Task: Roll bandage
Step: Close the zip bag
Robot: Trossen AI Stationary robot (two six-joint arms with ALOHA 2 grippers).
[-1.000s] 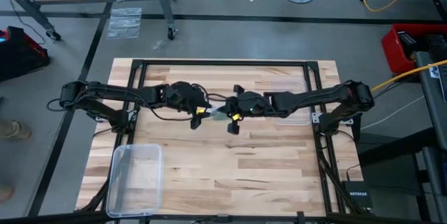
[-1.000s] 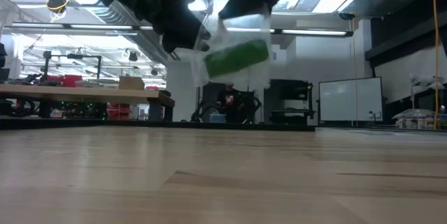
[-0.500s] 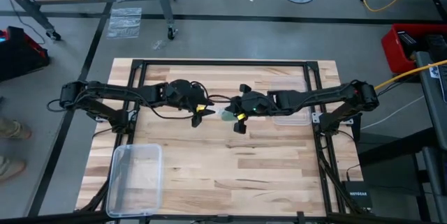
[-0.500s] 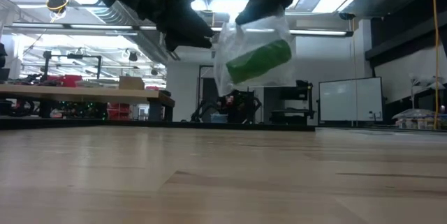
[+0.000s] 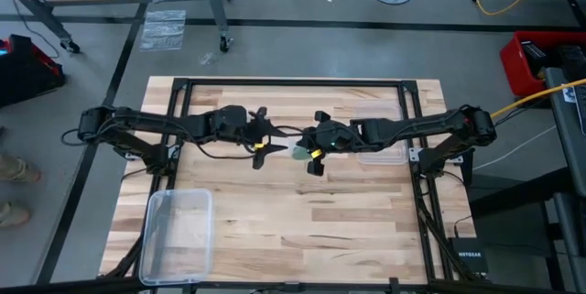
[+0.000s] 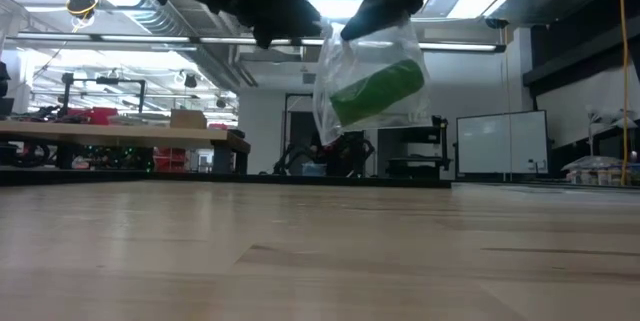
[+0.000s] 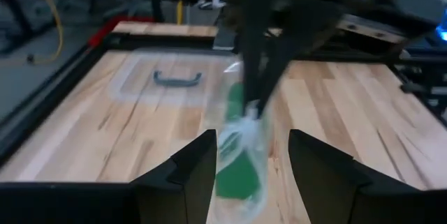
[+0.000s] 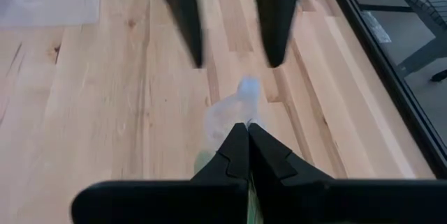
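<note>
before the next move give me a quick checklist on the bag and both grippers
1. Right gripper shut on the top of the clear plastic bag: ok.
2. Bag hangs clear of the table: ok.
3. Green bandage inside the bag, as a roll: ok.
4. Left gripper open, facing the bag, not gripping it: ok.
5. Bag mouth open or sealed: cannot tell.
6. Clear plastic box at the table's near left corner, away from both arms: ok.

You have the right gripper (image 6: 385, 16) at upper centre pinching a clear plastic bag (image 6: 368, 86) with the green bandage roll (image 6: 378, 91) inside, hanging above the wooden table (image 6: 320, 251)
</note>
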